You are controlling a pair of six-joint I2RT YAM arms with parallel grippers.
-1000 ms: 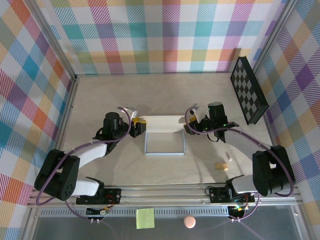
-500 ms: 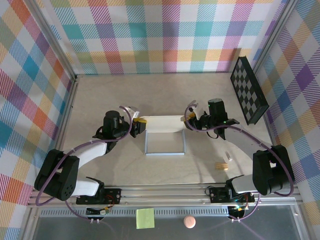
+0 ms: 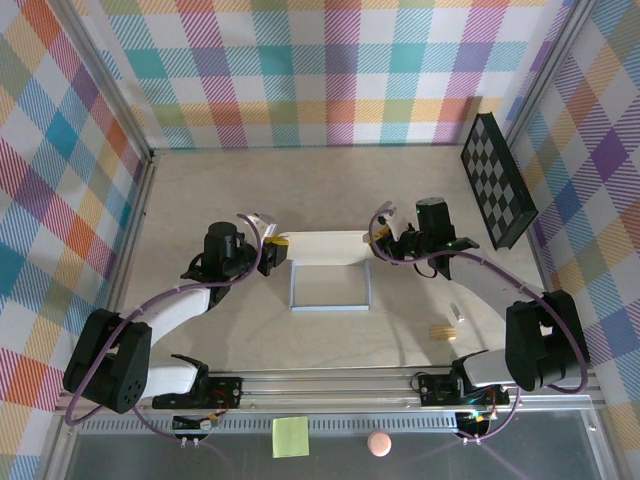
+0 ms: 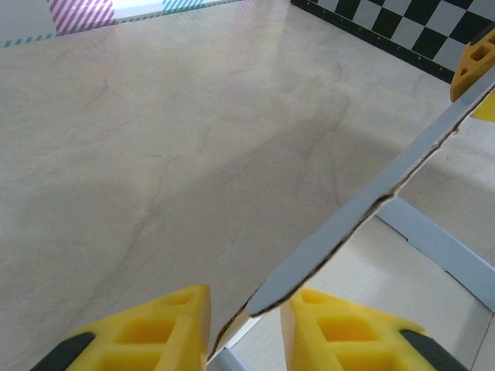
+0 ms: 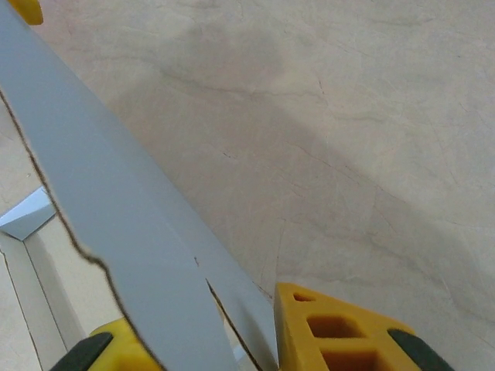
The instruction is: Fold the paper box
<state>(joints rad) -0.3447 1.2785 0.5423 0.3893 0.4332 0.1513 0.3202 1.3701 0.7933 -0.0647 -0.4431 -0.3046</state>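
Box (image 3: pixel 320 245) is lying mid-worktop (image 3: pixel 220 190), btwn the two arms. Its rear flap is standing up along the far edge, w/ the rest lying flat nearer the bases.

Left fingers (image 3: pixel 283 242) are sitting at the flap's left end. In the left wrist view these yellow fingers (image 4: pixel 155 332) are straddling the flap's torn edge (image 4: pixel 371 201). A gap is showing on one side, so they are spread a little, not pinching yet. A yellow tip of the other arm is showing at that view's top right, at the flap's far end.

Right fingers (image 3: pixel 377 238) are sitting at the flap's right end. In the right wrist view the grey flap (image 5: pixel 100 178) is running down btwn the fingers (image 5: pixel 340 332) and covering one inner face. Can't tell whether they are pressing it.

Checkerboard (image 3: pixel 497 180) is leaning at the right wall, well apart from the box. Sticky note (image 3: pixel 290 436) and pink ball (image 3: pixel 378 443) are lying on the near ledge below the rail. Small wooden piece (image 3: pixel 440 330) is lying on the worktop, near the right arm.
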